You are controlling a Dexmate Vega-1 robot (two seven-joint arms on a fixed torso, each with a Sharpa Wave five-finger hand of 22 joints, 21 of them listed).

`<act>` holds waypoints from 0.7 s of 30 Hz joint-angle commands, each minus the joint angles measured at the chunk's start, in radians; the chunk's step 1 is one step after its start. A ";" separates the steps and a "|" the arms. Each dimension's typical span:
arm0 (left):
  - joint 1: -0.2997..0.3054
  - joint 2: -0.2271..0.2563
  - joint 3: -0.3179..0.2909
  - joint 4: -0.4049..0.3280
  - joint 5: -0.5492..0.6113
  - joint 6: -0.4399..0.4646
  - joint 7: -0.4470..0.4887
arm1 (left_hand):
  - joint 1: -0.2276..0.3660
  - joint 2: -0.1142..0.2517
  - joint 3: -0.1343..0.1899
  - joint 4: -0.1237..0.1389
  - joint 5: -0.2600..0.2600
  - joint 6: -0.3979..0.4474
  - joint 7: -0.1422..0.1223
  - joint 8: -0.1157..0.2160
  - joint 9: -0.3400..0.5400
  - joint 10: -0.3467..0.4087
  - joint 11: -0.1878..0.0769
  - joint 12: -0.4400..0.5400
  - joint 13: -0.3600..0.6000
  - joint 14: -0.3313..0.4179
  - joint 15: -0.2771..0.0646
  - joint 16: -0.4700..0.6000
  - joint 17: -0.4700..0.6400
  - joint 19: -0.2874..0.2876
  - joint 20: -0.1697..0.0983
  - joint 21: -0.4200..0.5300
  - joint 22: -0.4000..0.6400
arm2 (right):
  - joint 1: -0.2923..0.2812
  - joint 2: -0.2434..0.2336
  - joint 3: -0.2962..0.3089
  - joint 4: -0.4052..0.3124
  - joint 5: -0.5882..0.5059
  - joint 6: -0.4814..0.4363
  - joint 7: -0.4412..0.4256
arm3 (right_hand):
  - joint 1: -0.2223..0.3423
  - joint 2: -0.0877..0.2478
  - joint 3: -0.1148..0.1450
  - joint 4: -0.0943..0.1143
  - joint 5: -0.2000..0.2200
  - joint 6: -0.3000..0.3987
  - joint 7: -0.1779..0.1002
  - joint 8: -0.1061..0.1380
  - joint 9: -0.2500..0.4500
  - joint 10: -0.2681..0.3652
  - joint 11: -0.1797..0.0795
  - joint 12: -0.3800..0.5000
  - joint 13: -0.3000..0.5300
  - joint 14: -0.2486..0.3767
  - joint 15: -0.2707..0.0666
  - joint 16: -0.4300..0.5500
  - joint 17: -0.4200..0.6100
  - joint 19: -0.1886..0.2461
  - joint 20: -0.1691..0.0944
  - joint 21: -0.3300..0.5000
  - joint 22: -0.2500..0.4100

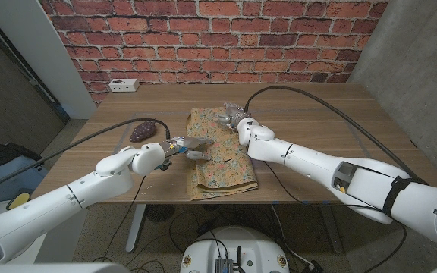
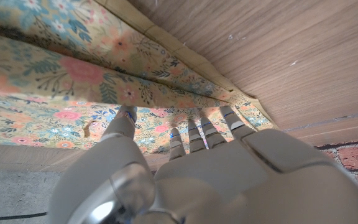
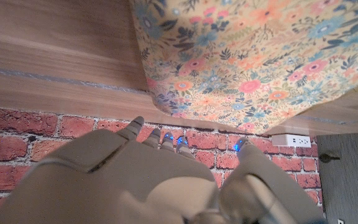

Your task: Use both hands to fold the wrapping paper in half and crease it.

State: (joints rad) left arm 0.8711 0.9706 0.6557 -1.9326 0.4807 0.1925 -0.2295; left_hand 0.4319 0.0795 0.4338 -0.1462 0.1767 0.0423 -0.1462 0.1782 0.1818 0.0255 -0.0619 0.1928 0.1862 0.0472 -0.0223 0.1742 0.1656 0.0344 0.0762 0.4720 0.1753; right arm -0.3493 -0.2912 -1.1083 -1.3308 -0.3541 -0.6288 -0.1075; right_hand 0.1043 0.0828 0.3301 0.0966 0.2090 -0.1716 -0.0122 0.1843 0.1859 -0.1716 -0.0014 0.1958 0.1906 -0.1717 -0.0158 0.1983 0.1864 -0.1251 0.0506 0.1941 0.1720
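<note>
The floral wrapping paper (image 1: pixel 217 155) is seen lying folded in the middle of the wooden table (image 1: pixel 317 114). Its left edge is touched by the fingertips of the left hand (image 1: pixel 187 146), which are pushed under a raised fold; it is not pinched. The right hand (image 1: pixel 234 116) is held at the far edge of the paper, open and holding nothing. A dark bunch of grapes (image 1: pixel 144 130) lies left of the paper.

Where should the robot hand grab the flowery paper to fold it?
Probably the wrapping paper is best pinched at its left long edge, coming in from the left side. That edge already lifts off the table by the left robot hand, so fingers can slip under it; elsewhere it mostly lies flat.
</note>
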 commanded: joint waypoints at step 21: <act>0.175 -0.108 -0.205 0.233 -0.311 -0.565 0.506 | -0.059 0.038 -0.012 0.042 -0.004 0.009 -0.011 0.018 0.000 0.017 0.001 0.019 0.002 0.037 0.029 0.016 0.011 0.012 0.062 -0.025 0.007 | -0.312 -0.146 0.326 -0.313 0.174 0.359 -0.283 | 0.006 -0.035 -0.019 -0.031 0.014 0.102 0.019 0.027 -0.001 0.063 0.011 0.037 0.000 -0.019 0.022 0.012 -0.004 0.095 0.017 0.025 0.001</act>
State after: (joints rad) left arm 1.0050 0.9161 0.5150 -1.7959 0.3095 -0.1679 0.1714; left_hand 0.3831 0.1175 0.4229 -0.1101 0.1767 0.0416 -0.1549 0.1925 0.1818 0.0295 -0.0587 0.2053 0.1862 0.0742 0.0045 0.1859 0.1749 0.0393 0.1302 0.4432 0.1796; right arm -0.5479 -0.3946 -0.8911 -1.5607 -0.2475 -0.4298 -0.3012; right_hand 0.1017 0.0514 0.3105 0.0772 0.2156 -0.0775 -0.0119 0.2076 0.1859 -0.1214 0.0083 0.2268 0.1906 -0.1697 0.0006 0.2050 0.1812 -0.0598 0.0714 0.2081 0.1722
